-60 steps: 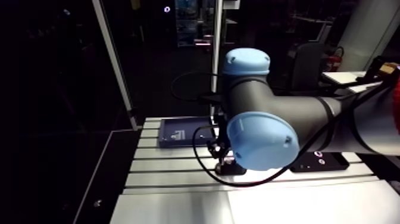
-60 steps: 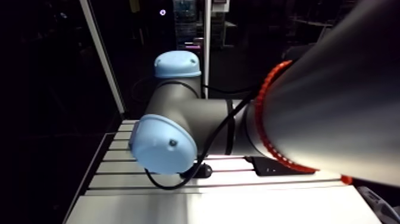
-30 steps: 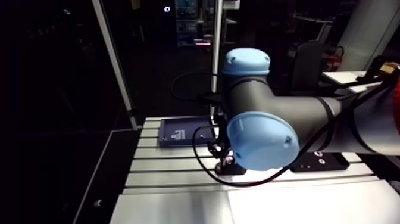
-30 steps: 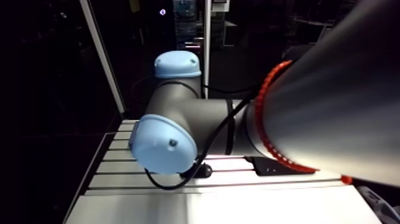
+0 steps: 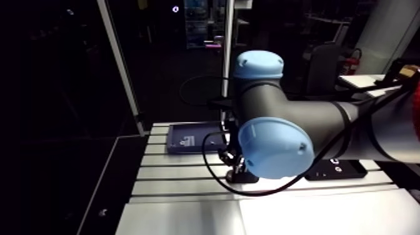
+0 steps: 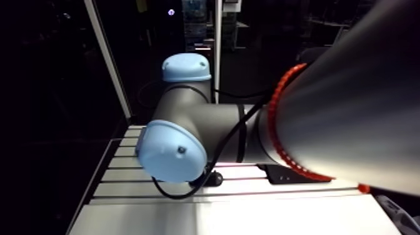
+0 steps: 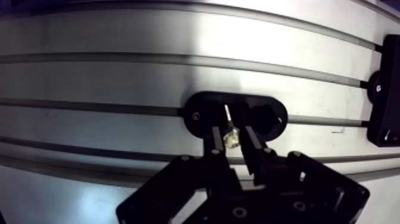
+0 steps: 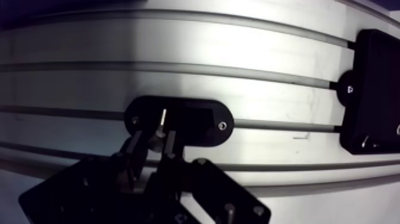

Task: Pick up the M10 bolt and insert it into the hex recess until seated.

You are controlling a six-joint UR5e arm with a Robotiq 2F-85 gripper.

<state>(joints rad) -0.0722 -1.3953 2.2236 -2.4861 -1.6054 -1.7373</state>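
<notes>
M10 bolt: pale metal, shank over black fixture | gripper: 2 fingers open around it, pointing down at table.

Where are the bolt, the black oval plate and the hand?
bolt (image 7: pixel 231 139), wrist view, on its glinting thick end.
black oval plate (image 7: pixel 199 113), wrist view, on its rounded end.
hand (image 7: pixel 232 130), wrist view, midway between its fingertips.

Brushed aluminium table, matt black plate, shiny metal bolt
</notes>
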